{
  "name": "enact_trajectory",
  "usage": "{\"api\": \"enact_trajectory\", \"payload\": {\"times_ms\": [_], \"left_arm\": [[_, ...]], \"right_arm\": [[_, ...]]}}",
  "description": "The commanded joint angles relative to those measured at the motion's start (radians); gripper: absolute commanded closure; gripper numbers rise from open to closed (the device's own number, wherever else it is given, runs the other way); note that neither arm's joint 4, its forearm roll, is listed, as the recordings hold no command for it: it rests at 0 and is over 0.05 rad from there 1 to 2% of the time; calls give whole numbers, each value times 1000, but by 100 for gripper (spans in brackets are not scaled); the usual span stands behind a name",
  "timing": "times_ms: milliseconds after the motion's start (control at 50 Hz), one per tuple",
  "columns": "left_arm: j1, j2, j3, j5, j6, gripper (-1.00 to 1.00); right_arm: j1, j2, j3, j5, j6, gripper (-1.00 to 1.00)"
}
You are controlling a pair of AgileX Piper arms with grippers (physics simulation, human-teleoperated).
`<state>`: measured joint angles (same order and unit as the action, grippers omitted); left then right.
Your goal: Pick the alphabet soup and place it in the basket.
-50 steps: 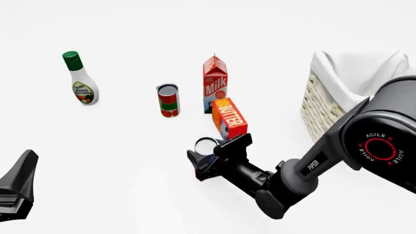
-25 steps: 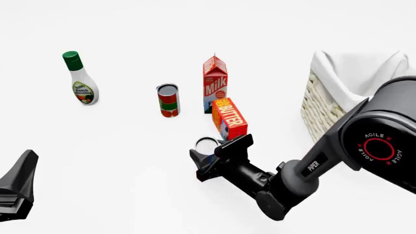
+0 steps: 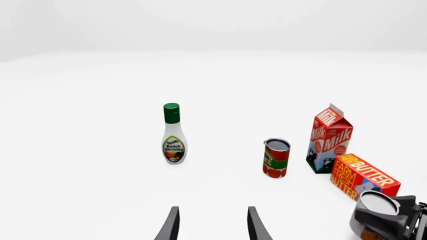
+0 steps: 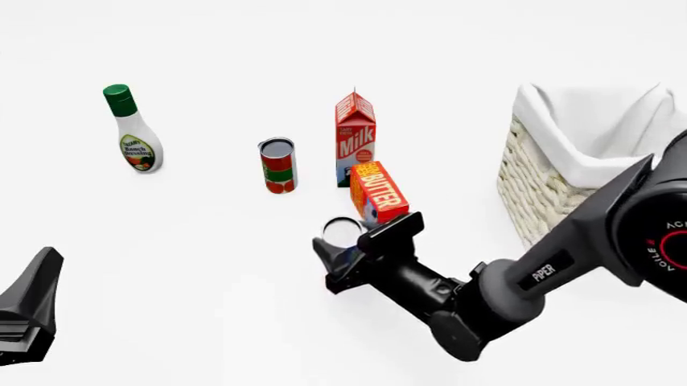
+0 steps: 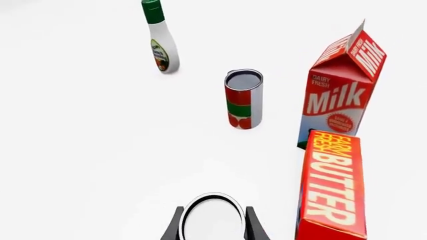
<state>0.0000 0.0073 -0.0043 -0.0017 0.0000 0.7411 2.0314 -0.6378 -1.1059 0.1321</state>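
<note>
Front view: nearest, left gripper [image 4: 27,310] idle low at the worktop [image 4: 193,265] edge, fingers [image 3: 172,226] parted on nothing. Further on, right gripper [image 4: 346,256] fingers [image 5: 175,226] clamped round alphabet soup [image 4: 341,233], beside butter box [image 4: 379,193]. Beyond, milk carton [image 4: 355,137]; basket [image 4: 558,161] off right.

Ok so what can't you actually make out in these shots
- Alphabet soup label: front view, hidden by the right gripper; right wrist view shows only its top.
- Basket interior: front view, blocked by the right arm and cut off by the frame's edge.
- Left gripper: cut off, left wrist view.
</note>
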Motion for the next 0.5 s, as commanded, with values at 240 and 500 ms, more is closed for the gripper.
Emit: {"api": "enact_trajectory", "payload": {"times_ms": [240, 500], "left_arm": [[0, 0, 0, 0, 0, -100], [0, 0, 0, 0, 0, -100]], "right_arm": [[-3, -198, 82, 9, -18, 100], [-10, -347, 133, 42, -52, 100]]}}
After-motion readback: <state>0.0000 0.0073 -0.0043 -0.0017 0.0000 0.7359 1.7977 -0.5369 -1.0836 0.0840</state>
